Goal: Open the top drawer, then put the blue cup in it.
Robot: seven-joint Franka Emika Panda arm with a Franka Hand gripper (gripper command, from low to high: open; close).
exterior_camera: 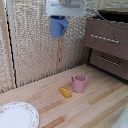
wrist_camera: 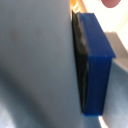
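— Though the plate (exterior_camera: pixel 17 116) lay nearest in the exterior view, its lower edge was cut off by the frame. Beyond it?

— Wooden table (exterior_camera: pixel 95 105). A small orange object (exterior_camera: pixel 65 92), too blurred to name, lay just beside the pink mug (exterior_camera: pixel 78 83), on the mug's left in that view. Both stood well apart from the plate.

— And the blue cup (exterior_camera: pixel 58 26)?

— High above the table, hanging under the gripper (exterior_camera: pixel 64 17) in front of the woven screen (exterior_camera: pixel 35 50). Gripper body cut off by the top edge; fingertips hard to make out there. The wrist view filled with a blue finger pad (wrist_camera: pixel 97 60) pressed flat against the cup's wall (wrist_camera: pixel 35 60), so I noted the fingers clamped on the cup.

— The dresser?

— Farthest back, on the exterior view's right. The top drawer (exterior_camera: pixel 106 38) stood pulled out, its front forward of the lower drawer (exterior_camera: pixel 110 62); a dark gap showed above it. Inside hidden from this angle. A cable (exterior_camera: pixel 107 21) crossed above it. Cup was well to the left of the drawer in that view, not over it.
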